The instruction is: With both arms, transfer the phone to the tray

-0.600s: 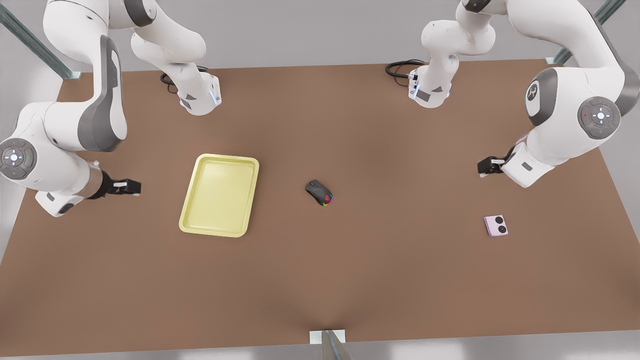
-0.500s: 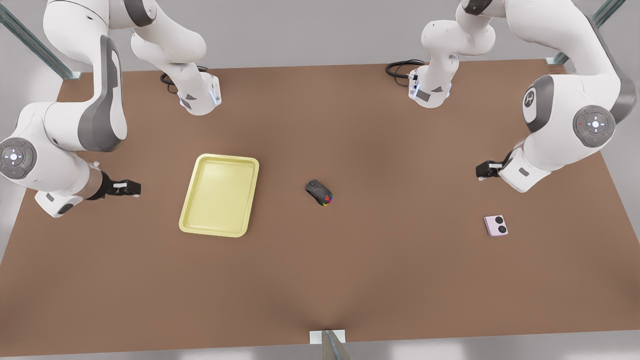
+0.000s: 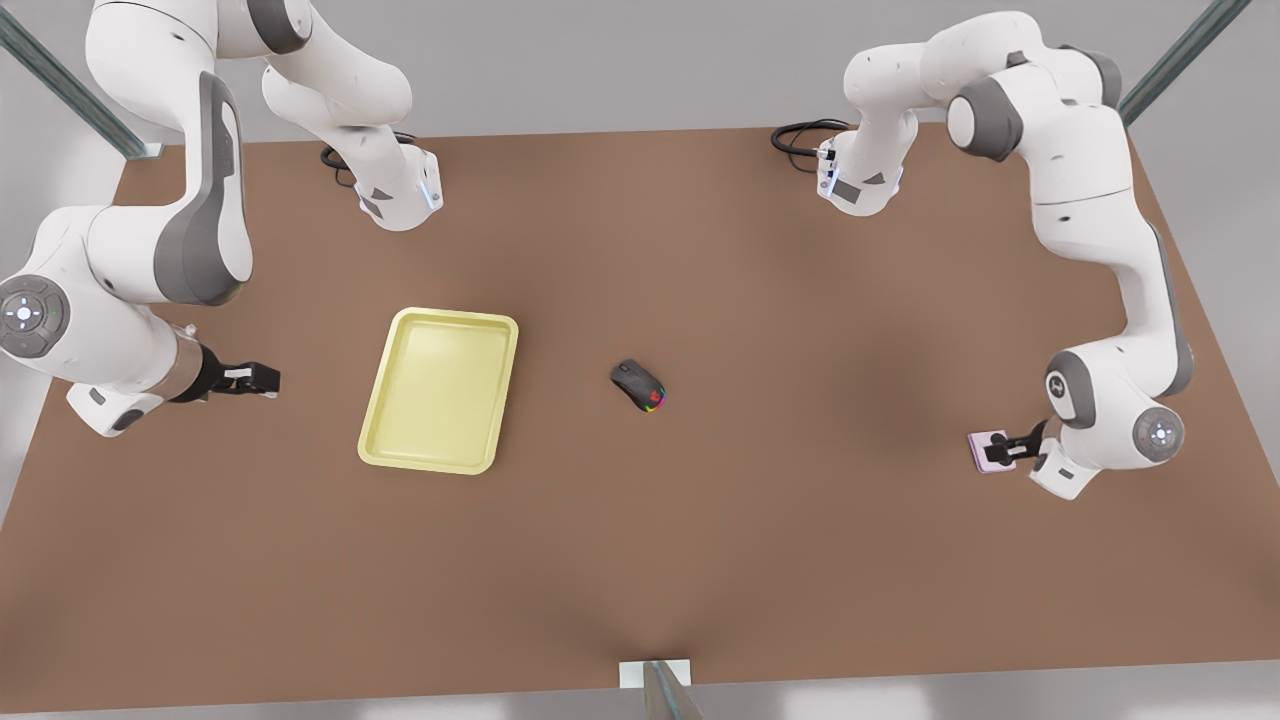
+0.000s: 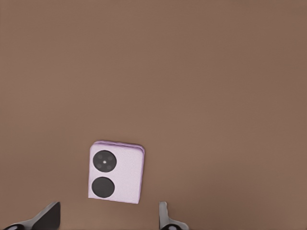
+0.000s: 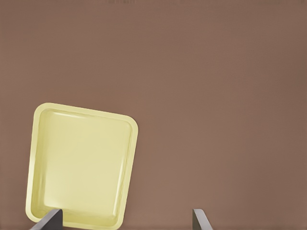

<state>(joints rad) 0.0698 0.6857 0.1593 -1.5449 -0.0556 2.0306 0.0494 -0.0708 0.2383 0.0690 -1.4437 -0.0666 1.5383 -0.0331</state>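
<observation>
- Nearest the front edge of the table (image 3: 640,560), toward its corner on the front view's right, your left gripper (image 3: 1003,447) is hovering right over the phone (image 3: 985,452), which is lying flat, cameras up.
- In the left wrist view, the phone (image 4: 116,171) is sitting just ahead of the fingertips (image 4: 165,215), whose jaws are standing wide apart, wider than the phone, and nothing is gripped yet.
- You are probably handling something light, rigid and smooth-cased, so it could slip; you would do best pinching its two opposite side edges, low and level.
- The phone is nearly square, so its long axis is hard to call; the two camera circles are lining up along the side farther from the table's middle.
- The black mouse (image 3: 639,384) is resting mid-table, well apart from both.
- The tray (image 3: 381,402) is lying farther toward the front view's left, long axis running front to back, slightly tilted.
- Your right gripper (image 3: 262,379) is waiting beside the tray (image 5: 36,158), jaws apart and holding nothing.
</observation>
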